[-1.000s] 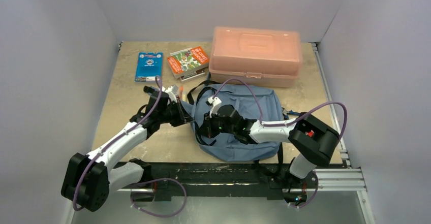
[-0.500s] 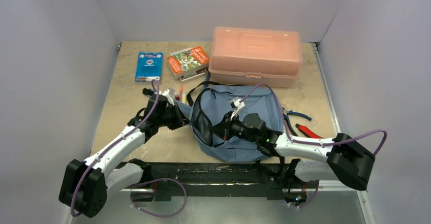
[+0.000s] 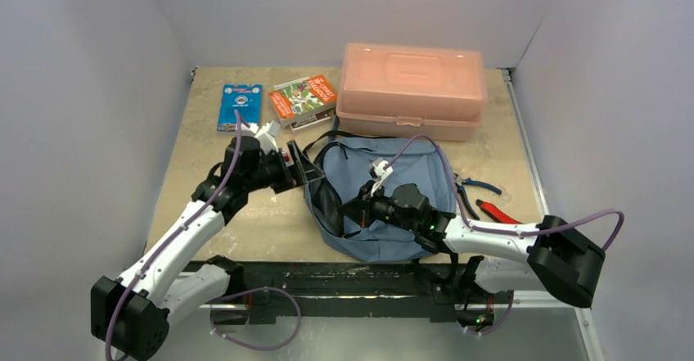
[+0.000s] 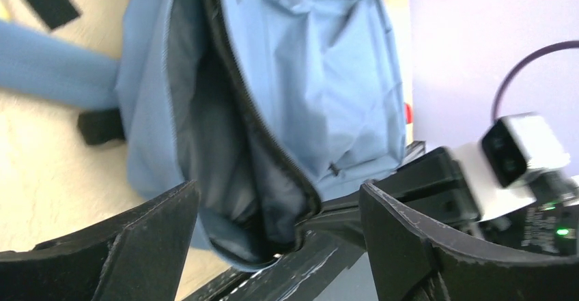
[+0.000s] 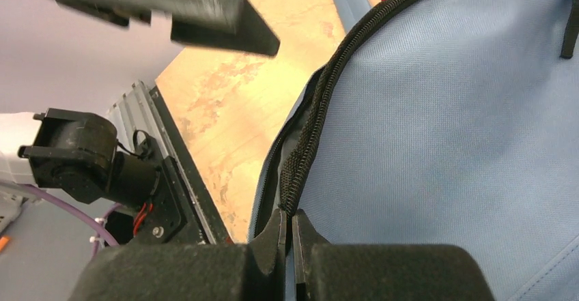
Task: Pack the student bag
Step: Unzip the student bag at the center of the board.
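One narrow pinch holds the student bag (image 3: 409,169) open; it lies at the front middle of the bench (image 3: 262,222), the right jaws pressed together on its zip edge (image 5: 307,151), the left jaws spread just beside the mouth; if the fabric slips free, the opening would probably sag shut before anything goes in.

Pink box (image 3: 412,89), blue packet (image 3: 240,107), booklet (image 3: 304,99), pliers (image 3: 475,186)
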{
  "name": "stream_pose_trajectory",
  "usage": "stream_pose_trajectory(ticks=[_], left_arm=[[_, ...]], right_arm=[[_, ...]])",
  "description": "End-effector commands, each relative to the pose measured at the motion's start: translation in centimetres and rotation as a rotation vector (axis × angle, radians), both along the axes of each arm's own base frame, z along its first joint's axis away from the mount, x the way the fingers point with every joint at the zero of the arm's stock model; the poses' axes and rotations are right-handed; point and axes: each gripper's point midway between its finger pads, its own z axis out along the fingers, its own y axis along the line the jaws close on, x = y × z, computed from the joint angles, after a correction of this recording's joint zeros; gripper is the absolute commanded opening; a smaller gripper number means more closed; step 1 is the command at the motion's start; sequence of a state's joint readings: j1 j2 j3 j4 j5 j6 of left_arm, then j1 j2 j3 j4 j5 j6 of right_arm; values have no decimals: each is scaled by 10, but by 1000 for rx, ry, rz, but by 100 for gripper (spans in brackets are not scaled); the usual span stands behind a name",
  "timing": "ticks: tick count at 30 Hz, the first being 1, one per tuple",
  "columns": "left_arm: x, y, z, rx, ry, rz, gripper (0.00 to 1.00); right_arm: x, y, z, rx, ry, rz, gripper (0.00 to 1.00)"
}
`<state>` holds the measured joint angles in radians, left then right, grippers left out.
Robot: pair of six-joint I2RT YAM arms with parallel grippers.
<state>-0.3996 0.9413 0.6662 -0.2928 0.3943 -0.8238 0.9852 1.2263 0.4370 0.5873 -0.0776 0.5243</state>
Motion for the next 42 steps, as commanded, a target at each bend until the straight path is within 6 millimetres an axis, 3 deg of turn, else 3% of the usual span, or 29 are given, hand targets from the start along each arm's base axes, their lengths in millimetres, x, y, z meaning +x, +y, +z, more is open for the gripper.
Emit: stream_pose_trajectory(ticks=[1, 8, 11, 17, 21, 23, 28, 30, 34, 42], left_arm=[[10, -18, 38, -36, -12, -40, 86], [25, -32, 4, 56, 150, 24, 81], [37, -38, 4, 66, 131, 10, 76], [52, -64, 25, 20, 54, -85, 44], [53, -75, 37, -8, 14, -117, 14], [48, -81, 44, -21, 7, -141, 0], [30, -98, 63, -88, 8, -188, 0], [24, -104, 69, -127, 12, -204, 0], [20, -107, 79, -176, 18, -199, 0], [16, -109, 91, -208, 22, -206, 0]], right_arm=[[3, 0, 26, 18, -95, 10, 0], [6, -6, 39, 21, -115, -17, 0], [6, -10, 38, 13, -115, -26, 0], [3, -24, 32, -26, -114, -49, 0], [5, -33, 32, -76, -115, -80, 0], [11, -41, 32, -114, -98, -133, 8], [23, -51, 39, -175, -46, -231, 48], [25, -48, 48, -177, -37, -240, 57], [35, -43, 59, -183, -40, -283, 63], [58, -43, 46, -287, -10, -416, 61]])
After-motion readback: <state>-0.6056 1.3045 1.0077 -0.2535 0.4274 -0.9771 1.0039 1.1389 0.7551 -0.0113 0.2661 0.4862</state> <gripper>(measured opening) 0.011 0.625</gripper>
